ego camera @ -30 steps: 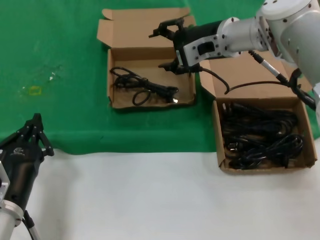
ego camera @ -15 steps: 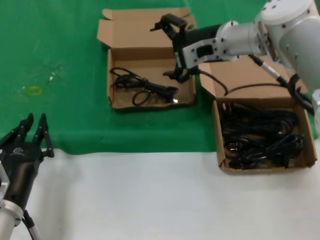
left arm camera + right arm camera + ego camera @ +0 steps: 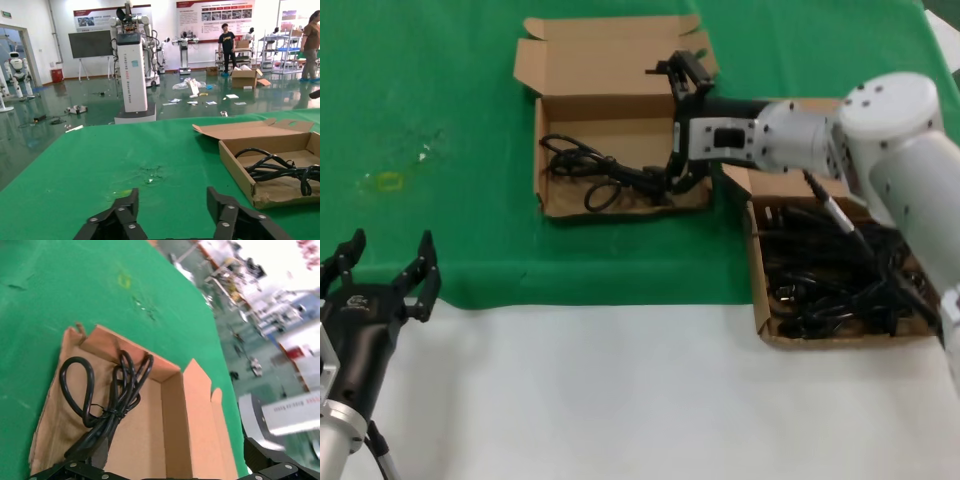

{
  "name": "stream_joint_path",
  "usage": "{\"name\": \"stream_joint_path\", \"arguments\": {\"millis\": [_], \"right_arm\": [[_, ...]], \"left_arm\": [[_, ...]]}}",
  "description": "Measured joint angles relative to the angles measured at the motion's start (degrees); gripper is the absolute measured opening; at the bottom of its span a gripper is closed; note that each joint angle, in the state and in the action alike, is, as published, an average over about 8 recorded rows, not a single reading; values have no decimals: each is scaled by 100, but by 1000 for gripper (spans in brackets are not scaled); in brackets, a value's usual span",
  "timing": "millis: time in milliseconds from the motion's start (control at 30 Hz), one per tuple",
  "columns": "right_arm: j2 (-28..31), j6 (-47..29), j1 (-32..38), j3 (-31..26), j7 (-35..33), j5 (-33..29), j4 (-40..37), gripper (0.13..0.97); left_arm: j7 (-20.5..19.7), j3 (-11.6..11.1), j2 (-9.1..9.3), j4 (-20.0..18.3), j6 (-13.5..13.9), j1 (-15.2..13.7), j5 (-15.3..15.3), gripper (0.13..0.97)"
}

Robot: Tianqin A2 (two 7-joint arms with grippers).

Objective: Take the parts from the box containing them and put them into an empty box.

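Head view shows the right gripper (image 3: pixel 682 120) reaching over the right end of the smaller cardboard box (image 3: pixel 620 205), its fingers spread wide and holding nothing. One power cord (image 3: pixel 610 175) lies coiled on that box's floor; its plug end sits just beside the lower finger at the near right corner, though contact between them cannot be told. The far finger stands by the box's lid flap, well clear of the cord. To the right, the larger cardboard box (image 3: pixel 765 330) holds a tangled heap of black cords (image 3: pixel 835 275), partly covered by the right arm crossing above it, and its lid is mostly hidden behind that arm. The left gripper (image 3: pixel 380 275) waits at the near left over the edge between green cloth (image 3: pixel 440 100) and white table (image 3: pixel 620 400), fingers released and empty. In the right wrist view the cord (image 3: pixel 107 405) runs down to the gripper's left finger base, which is cut off at the frame edge.
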Motion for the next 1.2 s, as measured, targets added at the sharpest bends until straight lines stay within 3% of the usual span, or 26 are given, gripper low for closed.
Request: {"name": "stream_joint_path", "arguments": {"millis": [100, 267, 667, 800, 1067, 1200], "right_arm": [[64, 176, -340, 88, 267, 86, 359, 931], [172, 474, -915, 237, 719, 232, 966, 964], [433, 1195, -2303, 597, 1807, 585, 2430, 966], [521, 1435, -2767, 717, 2171, 702, 2918, 966], [694, 1913, -3693, 956, 2899, 937, 3892, 966], [781, 2153, -4156, 1076, 3263, 1054, 4380, 966]], "left_arm": [[0, 0, 0, 0, 0, 0, 0, 410], [0, 0, 0, 0, 0, 0, 0, 550], [0, 0, 0, 0, 0, 0, -1, 817], [3, 0, 0, 0, 0, 0, -1, 817], [4, 0, 0, 0, 0, 0, -1, 927], [2, 0, 0, 0, 0, 0, -1, 942]]}}
